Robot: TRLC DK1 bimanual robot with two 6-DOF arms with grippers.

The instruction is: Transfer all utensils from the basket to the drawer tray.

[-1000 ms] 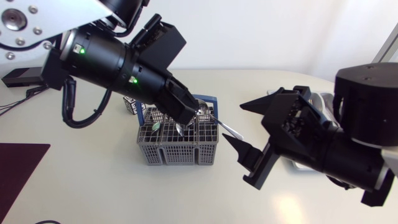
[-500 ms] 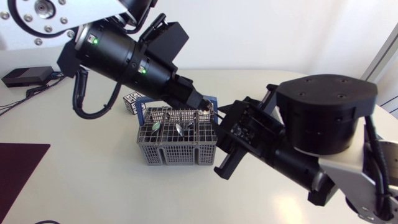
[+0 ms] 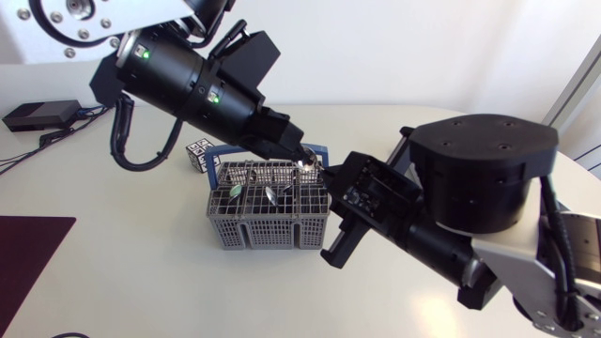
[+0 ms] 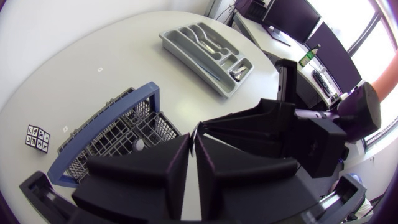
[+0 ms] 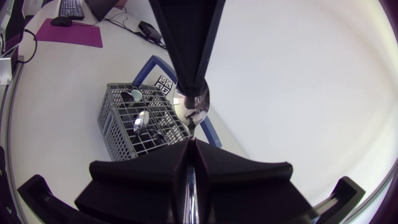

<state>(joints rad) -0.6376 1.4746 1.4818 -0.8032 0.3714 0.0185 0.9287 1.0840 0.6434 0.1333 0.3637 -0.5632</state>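
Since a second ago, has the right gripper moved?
Yes. The right gripper has moved in toward the basket, up to its right rear corner, meeting the spoon that the left gripper holds there.

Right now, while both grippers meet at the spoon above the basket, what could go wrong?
1. The left gripper and the right gripper both seem shut on the spoon; if one arm pulls before the other lets go, it may slip out.
2. The spoon hangs near the rim of the basket, so a drop could land on the table.
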